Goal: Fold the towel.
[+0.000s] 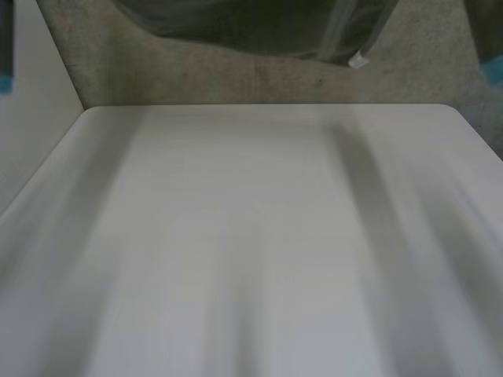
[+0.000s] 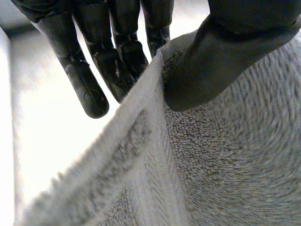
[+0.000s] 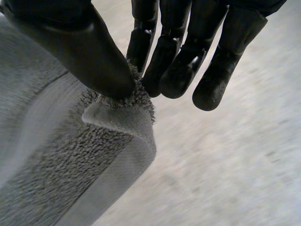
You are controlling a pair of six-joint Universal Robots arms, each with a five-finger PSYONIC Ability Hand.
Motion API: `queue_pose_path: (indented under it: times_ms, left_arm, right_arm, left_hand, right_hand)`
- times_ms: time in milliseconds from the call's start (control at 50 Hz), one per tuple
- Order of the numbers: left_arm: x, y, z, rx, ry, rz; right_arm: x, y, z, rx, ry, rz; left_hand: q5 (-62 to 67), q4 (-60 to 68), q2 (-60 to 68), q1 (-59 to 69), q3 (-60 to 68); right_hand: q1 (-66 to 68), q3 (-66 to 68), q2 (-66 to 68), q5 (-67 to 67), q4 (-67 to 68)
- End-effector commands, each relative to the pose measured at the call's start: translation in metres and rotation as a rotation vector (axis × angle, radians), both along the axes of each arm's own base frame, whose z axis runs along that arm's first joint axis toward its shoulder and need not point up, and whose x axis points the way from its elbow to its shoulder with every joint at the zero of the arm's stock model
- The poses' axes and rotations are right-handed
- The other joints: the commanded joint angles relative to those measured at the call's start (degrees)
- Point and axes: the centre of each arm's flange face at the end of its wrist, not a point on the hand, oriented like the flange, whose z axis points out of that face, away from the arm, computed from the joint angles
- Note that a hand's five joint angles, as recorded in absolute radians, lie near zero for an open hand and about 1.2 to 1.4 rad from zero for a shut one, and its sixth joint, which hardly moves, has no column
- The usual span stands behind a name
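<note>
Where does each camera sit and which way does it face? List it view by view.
Head view: between and behind the arms, looking down at the white table; the towel hangs at the far side, with the left arm and right arm at the sides.
Left wrist view: on the left wrist, looking along the palm; the left hand pinches a towel edge.
Right wrist view: on the right wrist, looking along the palm; the right hand pinches a towel corner.
Shared: all three views see the towel.

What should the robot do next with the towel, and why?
Probably lower the towel onto the table and spread it flat. The left hand pinches its edge and the right hand pinches a corner, so it is held up, not yet lying ready to fold.
</note>
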Motion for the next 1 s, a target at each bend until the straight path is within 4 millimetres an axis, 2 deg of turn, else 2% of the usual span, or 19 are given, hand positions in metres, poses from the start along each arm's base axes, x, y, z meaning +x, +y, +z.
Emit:
queue_pose_path:
  times_ms: [20, 40, 80, 100, 120, 140, 180, 200, 220, 240, 280, 360, 580, 620, 660, 820, 940, 980, 1000]
  left_arm:
    - [0.007, -0.023, -0.118, 0.314, -0.083, 0.011]
    - [0.007, -0.023, -0.118, 0.314, -0.083, 0.011]
    - [0.014, -0.026, -0.166, 0.433, -0.104, 0.021]
    - [0.014, -0.026, -0.166, 0.433, -0.104, 0.021]
    - [0.015, -0.025, -0.189, 0.49, -0.12, 0.017]
    - [0.015, -0.022, -0.213, 0.543, -0.146, 0.008]
    - [0.015, -0.02, -0.235, 0.59, -0.181, 0.002]
    - [0.015, -0.02, -0.235, 0.591, -0.182, 0.002]
    - [0.016, -0.017, -0.254, 0.628, -0.223, 0.006]
    - [0.017, -0.012, -0.272, 0.66, -0.275, 0.016]
    - [0.018, -0.006, -0.285, 0.678, -0.327, 0.028]
    - [0.021, 0.008, -0.31, 0.707, -0.46, 0.069]
    - [0.032, 0.02, -0.313, 0.705, -0.532, 0.126]
    - [0.033, 0.019, -0.312, 0.697, -0.529, 0.133]
    - [0.036, 0.016, -0.311, 0.684, -0.517, 0.165]
    - [0.049, 0.013, -0.317, 0.729, -0.479, 0.302]
    - [0.049, 0.016, -0.322, 0.754, -0.483, 0.302]
    - [0.049, 0.02, -0.322, 0.768, -0.489, 0.293]
    - [0.049, 0.02, -0.322, 0.769, -0.489, 0.293]
  right_arm:
    - [0.014, -0.012, -0.088, 0.321, 0.191, 0.094]
    - [0.014, -0.012, -0.088, 0.322, 0.192, 0.094]
    - [0.015, -0.014, -0.109, 0.383, 0.234, 0.093]
    - [0.016, -0.014, -0.132, 0.446, 0.284, 0.09]
    - [0.015, -0.013, -0.155, 0.502, 0.331, 0.088]
    - [0.015, -0.013, -0.155, 0.502, 0.332, 0.088]
    - [0.013, -0.006, -0.203, 0.602, 0.437, 0.085]
    - [0.013, -0.006, -0.203, 0.602, 0.437, 0.085]
    - [0.012, -0.002, -0.227, 0.634, 0.489, 0.084]
    - [0.012, -0.002, -0.227, 0.635, 0.49, 0.084]
    - [0.009, 0.005, -0.27, 0.676, 0.589, 0.066]
    - [0.006, 0.016, -0.292, 0.699, 0.674, 0.05]
    - [-0.047, 0.025, -0.234, 0.752, 0.418, -0.067]
    - [-0.053, 0.027, -0.232, 0.765, 0.392, -0.073]
    - [-0.057, 0.03, -0.233, 0.775, 0.381, -0.082]
    - [-0.075, 0.033, -0.249, 0.816, 0.363, -0.121]
    - [-0.083, 0.031, -0.257, 0.816, 0.35, -0.149]
    - [-0.083, 0.031, -0.257, 0.812, 0.346, -0.15]
    - [-0.084, 0.03, -0.258, 0.812, 0.344, -0.155]
  left_hand:
    - [4.4, 1.8, 2.2, 5.7, 2.6]
    - [4.4, 1.8, 2.2, 5.7, 2.6]
    - [4.4, 1.8, 2.2, 5.7, 2.6]
    - [4.4, 1.8, 2.2, 5.7, 2.6]
    - [4.4, 1.8, 2.2, 5.7, 2.6]
    - [4.4, 1.8, 2.2, 5.7, 2.6]
    - [4.4, 1.8, 2.2, 5.7, 2.6]
    - [4.4, 1.8, 2.2, 5.7, 2.6]
    - [4.4, 1.8, 2.2, 5.7, 2.6]
    - [4.4, 1.8, 2.2, 5.7, 2.6]
    - [4.4, 1.8, 2.2, 5.7, 2.6]
    - [4.4, 1.8, 2.2, 5.7, 2.6]
    - [4.4, 1.8, 2.2, 5.7, 2.6]
    - [-3.1, -5.7, -5.3, -1.9, -5.0]
    - [-27.9, -30.5, -30.1, -26.6, -29.7]
    - [-48.3, -50.9, -50.5, -47.1, -50.2]
    - [-47.9, -50.4, -50.0, -46.6, -49.7]
    - [-26.5, -29.1, -28.7, -25.3, -28.4]
    - [-26.3, -28.9, -28.5, -25.1, -28.2]
  right_hand:
    - [2.8, 2.5, 3.3, 4.1, 2.8]
    - [2.8, 2.5, 3.3, 4.1, 2.8]
    - [2.8, 2.5, 3.3, 4.1, 2.8]
    - [2.8, 2.5, 3.3, 4.1, 2.8]
    - [2.8, 2.5, 3.3, 4.1, 2.8]
    - [2.8, 2.5, 3.3, 4.1, 2.8]
    - [2.8, 2.5, 3.3, 4.1, 2.8]
    - [2.8, 2.5, 3.3, 4.1, 2.8]
    - [2.8, 2.5, 3.3, 4.1, 2.8]
    - [2.8, 2.5, 3.3, 4.1, 2.8]
    - [2.8, 2.5, 3.3, 4.1, 2.8]
    - [2.8, 2.5, 3.3, 4.1, 2.8]
    - [2.8, 2.5, 3.3, 4.1, 2.8]
    - [2.8, 2.5, 3.3, 4.1, 2.8]
    - [2.8, 2.5, 3.3, 4.1, 2.8]
    - [2.8, 2.5, 3.3, 4.1, 2.8]
    - [2.8, 2.5, 3.3, 4.1, 2.8]
    - [2.8, 2.5, 3.3, 4.1, 2.8]
    - [2.8, 2.5, 3.3, 4.1, 2.8]
